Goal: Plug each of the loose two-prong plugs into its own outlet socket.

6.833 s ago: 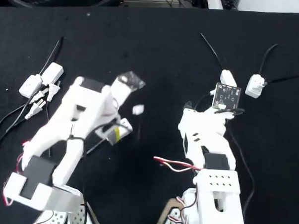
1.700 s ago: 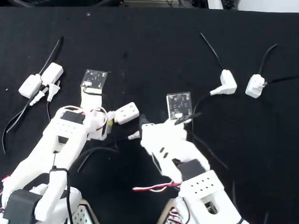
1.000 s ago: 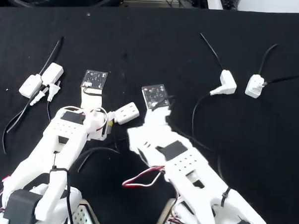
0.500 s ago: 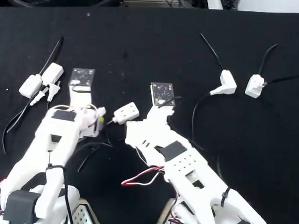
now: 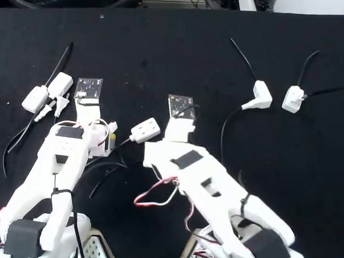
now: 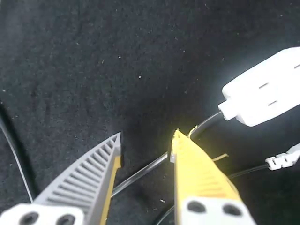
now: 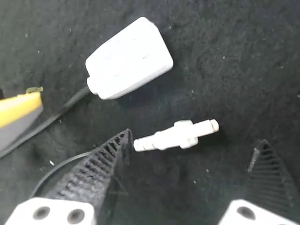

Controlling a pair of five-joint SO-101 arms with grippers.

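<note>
While the high view looks down on the whole black tabletop (image 5: pixel 164 43), it shows at the far left a small group of white pieces (image 5: pixel 46 96) with thin black cords.

Next to the right comes the left tool (image 6: pixel 147 138). Its own wrist view shows it released, with one gray finger and one yellow finger spread apart. A thin black cord (image 6: pixel 145 168) runs across the gap between them.

This cord leads to the outlet socket (image 5: pixel 145 129), a white rounded block that lies flat near the middle of the tabletop, between the two arms. The left wrist view shows two narrow slots on its face. From above it looks like a small white block.

The right tool (image 7: pixel 193 140) is also released, with its black ribbed fingers wide apart. Between them a small white plug (image 7: pixel 176 135) lies flat on the tabletop. It is slim and long, with one end just beside a fingertip and the other end well apart from the opposite finger. I cannot tell its prongs. In the high view the right arm covers that spot. The right wrist view also shows the socket near this plug but not touching it, and the yellow fingertip of the left tool at the picture's edge.

At the far right lie an angled white plug (image 5: pixel 262 96) and a squarish white plug (image 5: pixel 293 100), each with a black cord, well apart from both tools.
</note>
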